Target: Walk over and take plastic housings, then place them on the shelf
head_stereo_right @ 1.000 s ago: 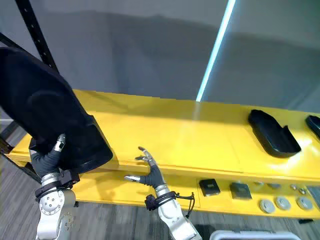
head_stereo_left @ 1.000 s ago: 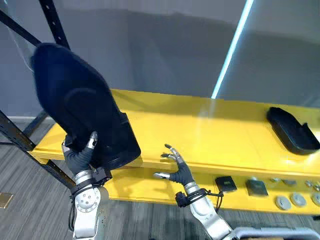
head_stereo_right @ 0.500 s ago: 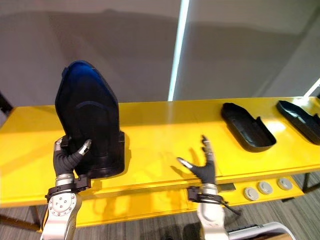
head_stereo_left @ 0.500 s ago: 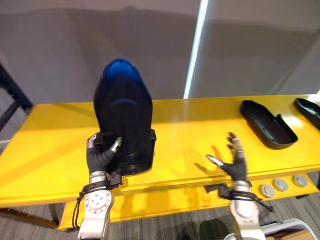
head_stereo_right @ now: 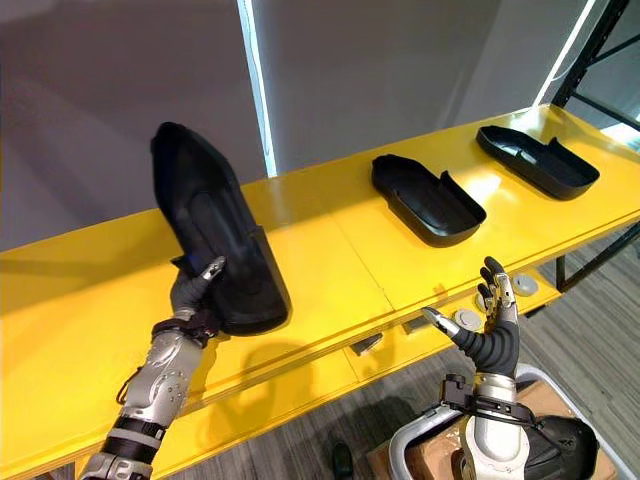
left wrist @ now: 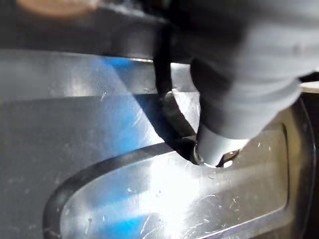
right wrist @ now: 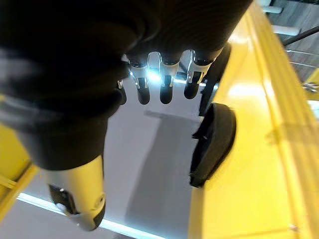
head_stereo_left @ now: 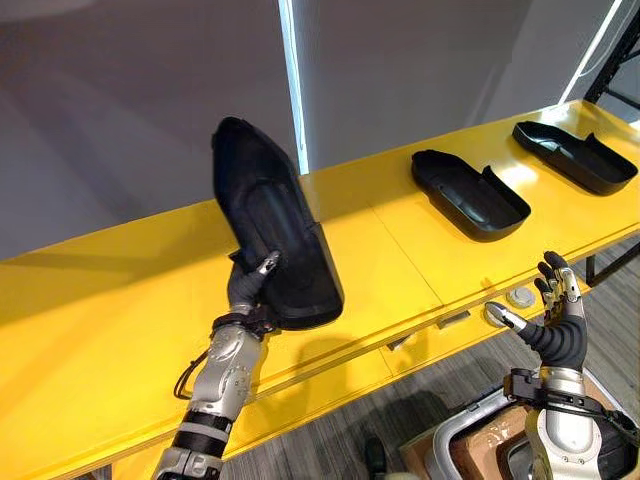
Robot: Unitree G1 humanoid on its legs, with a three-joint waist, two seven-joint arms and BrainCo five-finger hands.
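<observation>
While the left hand (head_stereo_left: 250, 288) is clamping thumb and fingers round the lower end of a black housing (head_stereo_left: 262, 205), that piece is standing nearly upright over the yellow shelf (head_stereo_left: 90, 300), its top leaning toward eleven o'clock, just left of centre. Whether its bottom edge is touching the shelf I cannot tell. It is looking like a stiff, hollow moulded shell, probably light for its bulk yet top-heavy when held by one end. Its glossy skin is likely making it slippery, so the raised rim near the base is seeming the surest hold. A second housing (head_stereo_left: 468, 192) is lying toward two o'clock, with a third housing (head_stereo_left: 572, 155) farther out the same way. The right hand (head_stereo_left: 555, 325) is hanging at four o'clock, fingers spread and empty. No readable label or writing is showing.
</observation>
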